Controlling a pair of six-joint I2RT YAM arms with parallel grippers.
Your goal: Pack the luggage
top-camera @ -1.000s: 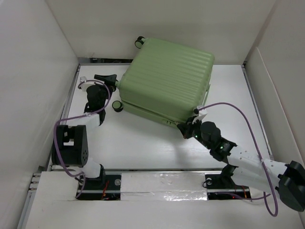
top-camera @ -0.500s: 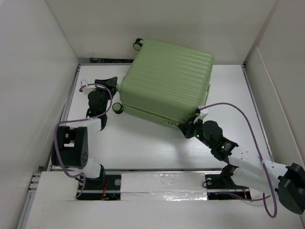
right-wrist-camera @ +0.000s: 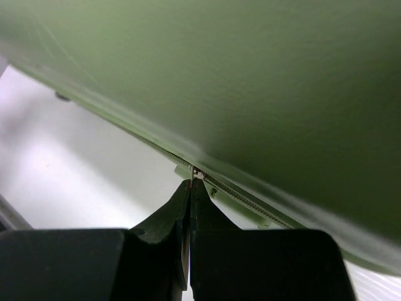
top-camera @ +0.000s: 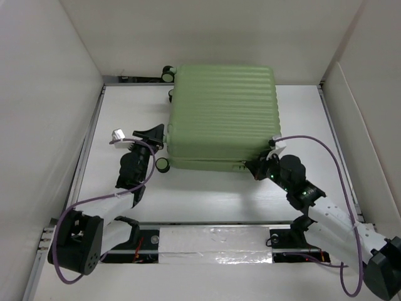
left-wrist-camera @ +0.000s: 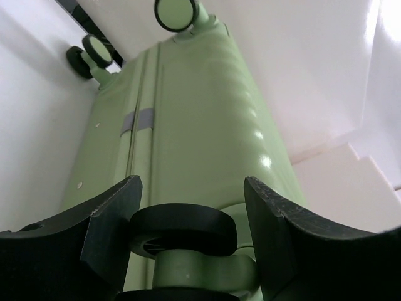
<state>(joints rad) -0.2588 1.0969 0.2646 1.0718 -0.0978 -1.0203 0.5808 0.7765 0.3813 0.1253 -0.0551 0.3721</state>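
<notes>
1. The pale green luggage [top-camera: 225, 113] lies flat with its lid down, toward the back of the desk [top-camera: 207, 194].
2. Left fingers [left-wrist-camera: 106, 219] clasp a corner caster wheel [left-wrist-camera: 183, 229], apparently gripping it.
3. Right fingers [right-wrist-camera: 166, 222] are pressed shut, with their tips at the zip [right-wrist-camera: 250, 202].
4. Packing looks nearly done; zipping probably remains.

Nothing readable here, tbh. I can't make out any brand, label, number or sign in any of the three views, not even on the ribbed shell of the luggage [top-camera: 222, 113].
</notes>
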